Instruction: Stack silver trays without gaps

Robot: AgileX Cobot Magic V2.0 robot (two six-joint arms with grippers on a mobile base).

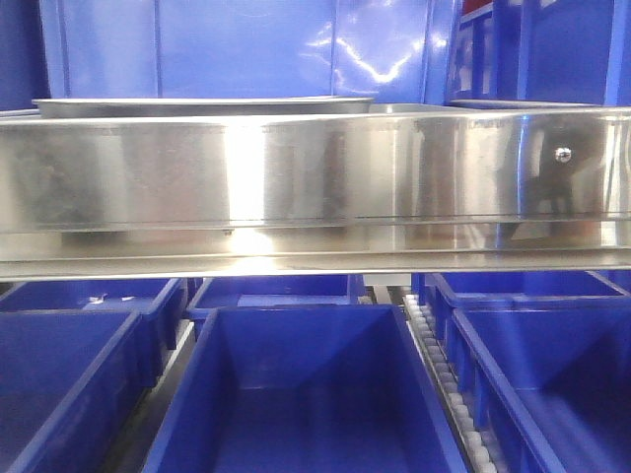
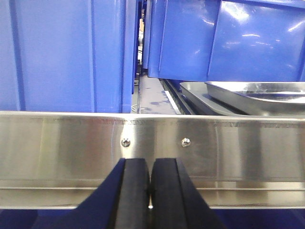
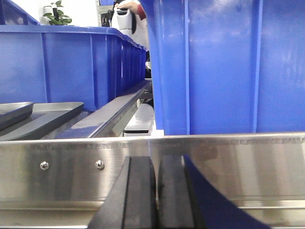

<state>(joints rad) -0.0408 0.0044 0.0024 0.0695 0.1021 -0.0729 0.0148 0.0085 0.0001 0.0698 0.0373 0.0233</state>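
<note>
- A broad flat brushed-steel shelf front panel (image 1: 296,172) runs across my front view, with a single screw (image 1: 562,154) near its right end; both my wrist views face this same kind of panel (image 2: 62,143) from close up.
- Tall blue plastic bins (image 2: 66,52) stand on the shelf behind the panel, and more open blue bins (image 1: 306,394) sit on the level below, beside a white roller track (image 1: 444,374).
- The shallow shiny stainless-steel trays (image 2: 248,95) with out-turned rims lie on the shelf behind the panel, one resting tilted inside another; from the front only a thin rim (image 1: 207,103) shows above the panel's left half, and my right wrist sees their edges (image 3: 43,117) at far left.
- My left tool (image 2: 150,191) hangs before the panel, black pads pressed together with nothing between.
- My right tool (image 3: 156,195) is likewise closed on nothing.
</note>
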